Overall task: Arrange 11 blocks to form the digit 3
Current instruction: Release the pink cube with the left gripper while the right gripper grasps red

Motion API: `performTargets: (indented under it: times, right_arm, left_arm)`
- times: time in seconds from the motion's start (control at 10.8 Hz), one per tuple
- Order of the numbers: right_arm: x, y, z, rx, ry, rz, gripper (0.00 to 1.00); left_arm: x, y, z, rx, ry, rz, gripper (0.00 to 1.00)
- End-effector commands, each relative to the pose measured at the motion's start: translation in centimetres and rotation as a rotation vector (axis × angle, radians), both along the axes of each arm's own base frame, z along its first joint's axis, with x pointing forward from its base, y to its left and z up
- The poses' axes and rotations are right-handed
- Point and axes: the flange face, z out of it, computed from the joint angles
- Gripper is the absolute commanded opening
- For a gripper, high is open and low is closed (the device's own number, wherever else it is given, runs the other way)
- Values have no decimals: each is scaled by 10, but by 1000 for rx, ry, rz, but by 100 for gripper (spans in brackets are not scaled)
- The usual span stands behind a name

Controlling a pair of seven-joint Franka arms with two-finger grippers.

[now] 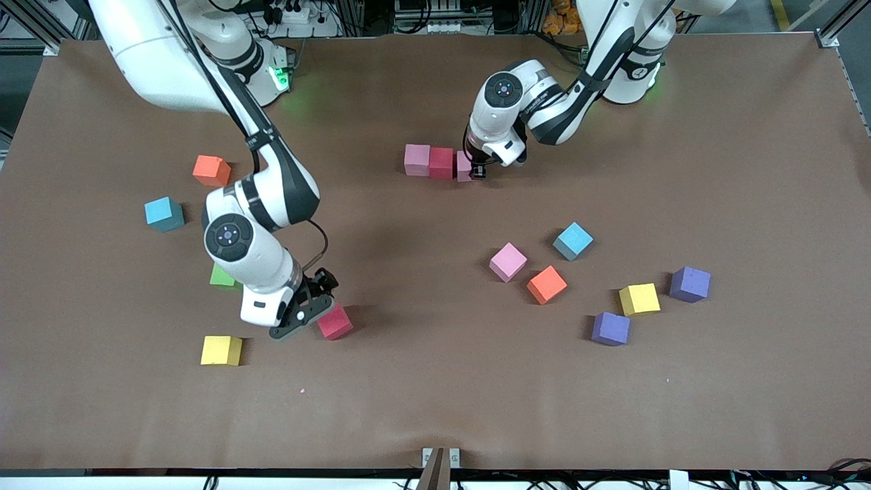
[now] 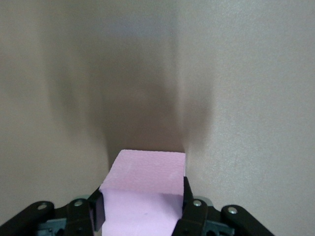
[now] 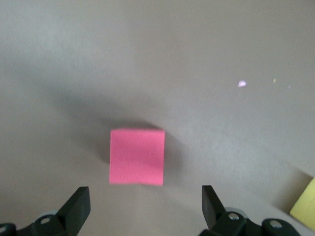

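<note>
A row of three blocks lies toward the robots' side of the table: a pink block (image 1: 416,159), a red block (image 1: 441,162) and a second pink block (image 1: 465,167) (image 2: 145,179). My left gripper (image 1: 478,170) (image 2: 142,212) is shut on that end pink block, which is just short of the red one. My right gripper (image 1: 305,315) (image 3: 145,206) hangs open low over the table beside a lone red block (image 1: 335,321) (image 3: 137,156). That block lies just ahead of its fingers (image 3: 78,206), not between them.
Loose blocks near the right arm: orange (image 1: 211,170), light blue (image 1: 164,214), green (image 1: 221,276) half under the arm, yellow (image 1: 221,350) (image 3: 305,204). Toward the left arm's end: pink (image 1: 508,262), light blue (image 1: 572,241), orange (image 1: 546,284), yellow (image 1: 639,299), two purple (image 1: 689,284) (image 1: 610,329).
</note>
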Motion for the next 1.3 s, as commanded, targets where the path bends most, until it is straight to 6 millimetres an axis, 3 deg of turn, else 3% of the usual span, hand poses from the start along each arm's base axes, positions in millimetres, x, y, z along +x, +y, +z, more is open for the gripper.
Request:
performTargets:
  times: [0.0,0.37,0.93,1.12,1.21]
  right_arm:
    - [13,5,-20,27,12,11,100]
    - [17,8,-48,42,-21,16,100]
    - [6,26,-67,44,7,31,100]
    - [6,21,-76,41,16,33,100]
    - [7,19,-79,41,13,32,100]
  left_arm:
    - [-3,-3,0,-3,-13,-1,18]
    - [-5,-5,-1,-3,-9,-5,19]
    - [-8,-12,-4,-8,-3,-16,22]
    - [-9,-13,-4,-8,-3,-17,26]
    - [-8,-12,-4,-8,-4,-19,41]
